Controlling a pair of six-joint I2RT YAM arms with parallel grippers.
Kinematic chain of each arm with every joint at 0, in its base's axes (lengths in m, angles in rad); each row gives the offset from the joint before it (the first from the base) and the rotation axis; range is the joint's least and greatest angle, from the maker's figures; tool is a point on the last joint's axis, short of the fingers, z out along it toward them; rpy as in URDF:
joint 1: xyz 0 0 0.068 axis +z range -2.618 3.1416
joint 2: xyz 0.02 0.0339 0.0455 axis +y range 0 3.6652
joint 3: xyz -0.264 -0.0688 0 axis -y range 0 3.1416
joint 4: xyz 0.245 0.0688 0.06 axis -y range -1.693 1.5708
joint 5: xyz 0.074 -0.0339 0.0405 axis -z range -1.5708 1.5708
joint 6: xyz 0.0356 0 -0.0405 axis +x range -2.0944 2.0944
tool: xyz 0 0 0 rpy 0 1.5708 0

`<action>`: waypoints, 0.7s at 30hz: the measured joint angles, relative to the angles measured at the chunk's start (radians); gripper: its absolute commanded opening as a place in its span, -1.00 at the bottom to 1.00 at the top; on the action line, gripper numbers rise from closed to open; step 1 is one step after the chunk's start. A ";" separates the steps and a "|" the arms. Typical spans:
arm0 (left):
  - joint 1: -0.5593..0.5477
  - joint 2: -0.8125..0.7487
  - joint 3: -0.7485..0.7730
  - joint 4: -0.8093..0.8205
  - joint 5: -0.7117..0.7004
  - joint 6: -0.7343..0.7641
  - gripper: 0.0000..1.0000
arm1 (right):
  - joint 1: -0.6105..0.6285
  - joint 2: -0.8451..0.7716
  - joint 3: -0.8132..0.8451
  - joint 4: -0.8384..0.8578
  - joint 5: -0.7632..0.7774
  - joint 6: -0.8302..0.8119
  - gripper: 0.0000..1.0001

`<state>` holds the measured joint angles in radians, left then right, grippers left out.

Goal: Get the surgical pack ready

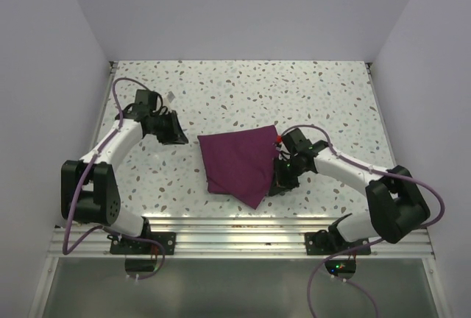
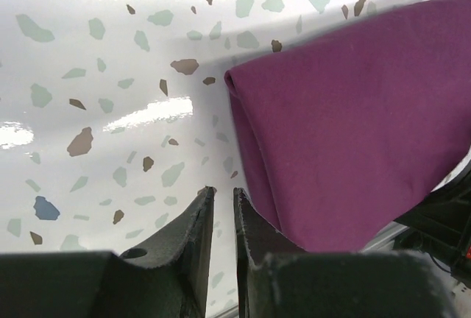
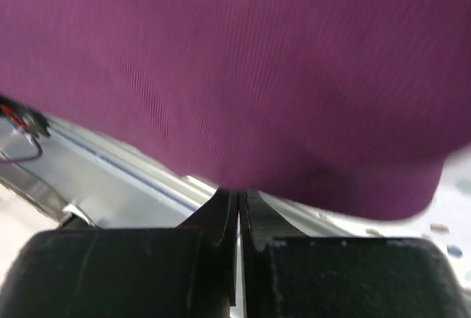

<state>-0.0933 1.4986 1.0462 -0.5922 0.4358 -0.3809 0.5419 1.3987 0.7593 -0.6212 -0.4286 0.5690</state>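
Folded dark-purple cloth (image 1: 239, 165) lying mid terrazzo table (image 1: 243, 90), right gripper (image 3: 241, 194) at its right edge, jaws closed tight pinching the fabric, left gripper (image 2: 223, 191) near cloth's left side, not touching, jaws narrowly parted, holding nothing

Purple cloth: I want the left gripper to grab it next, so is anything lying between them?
Nothing visible does. Only bare speckled table lies between the left gripper and the purple cloth, whose folded edge faces it. The right gripper pinches the cloth's opposite side, out of that path.
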 measured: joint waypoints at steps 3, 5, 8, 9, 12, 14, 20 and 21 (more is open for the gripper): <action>-0.008 0.000 0.007 -0.003 -0.036 -0.006 -0.60 | 0.000 0.024 -0.022 0.079 0.026 0.035 -1.00; -0.014 -0.003 0.012 -0.002 -0.059 -0.019 -0.60 | 0.000 0.032 -0.035 0.119 0.043 0.062 -1.00; -0.020 -0.013 0.013 -0.002 -0.085 -0.032 -0.60 | 0.001 0.058 -0.038 0.167 0.070 0.090 -1.00; -0.021 -0.018 0.013 -0.002 -0.092 -0.038 -0.60 | 0.001 0.068 -0.038 0.182 0.082 0.098 -1.00; -0.023 -0.028 0.013 -0.002 -0.102 -0.050 -0.60 | 0.001 0.092 -0.024 0.201 0.104 0.105 -1.00; -0.025 -0.032 0.013 -0.002 -0.104 -0.054 -0.60 | 0.001 0.138 0.021 0.200 0.115 0.104 -1.00; -0.027 -0.034 0.013 0.007 -0.065 -0.055 -0.59 | -0.003 0.295 0.210 0.207 0.131 0.080 -1.00; -0.030 -0.034 0.013 0.013 -0.053 -0.055 -0.58 | -0.008 0.294 0.220 0.203 0.132 0.074 -1.00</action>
<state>-0.1230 1.4643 1.0588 -0.5789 0.3824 -0.4358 0.5335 1.6924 0.9798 -0.4179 -0.2962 0.6430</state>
